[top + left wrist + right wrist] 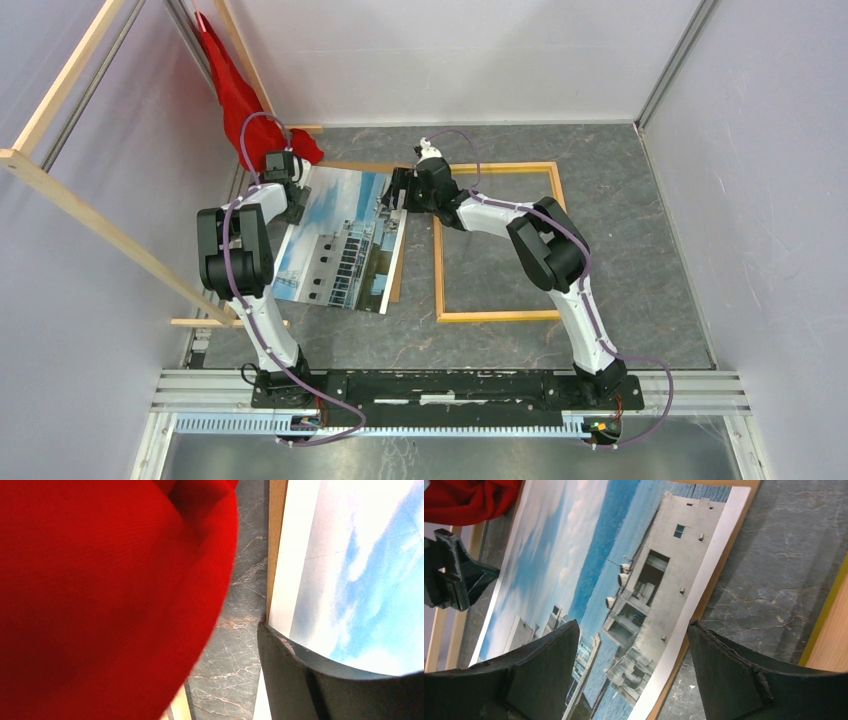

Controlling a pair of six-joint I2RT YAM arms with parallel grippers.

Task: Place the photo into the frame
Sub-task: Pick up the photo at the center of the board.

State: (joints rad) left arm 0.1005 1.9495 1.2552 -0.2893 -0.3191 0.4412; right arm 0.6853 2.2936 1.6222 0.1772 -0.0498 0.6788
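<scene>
The photo (340, 250), a pale building against blue sky, lies face up on a brown backing board (719, 575), left of the frame (497, 316). The frame lies flat on the table with bare table inside its border; its yellow edge (830, 607) shows in the right wrist view. My right gripper (634, 630) is open at the photo's far right edge (397, 192), one finger over the print (549, 605) and the other over the table. My left gripper (293, 207) is at the photo's far left edge. One finger (320, 680) is over the print (360, 580); red cloth hides the other. The wide gap beside it holds nothing.
A red cloth (232, 90) hangs at the back left and fills much of the left wrist view (100, 590). Light wooden strips (60, 190) stand along the left wall. White walls enclose the marbled grey table (620, 200).
</scene>
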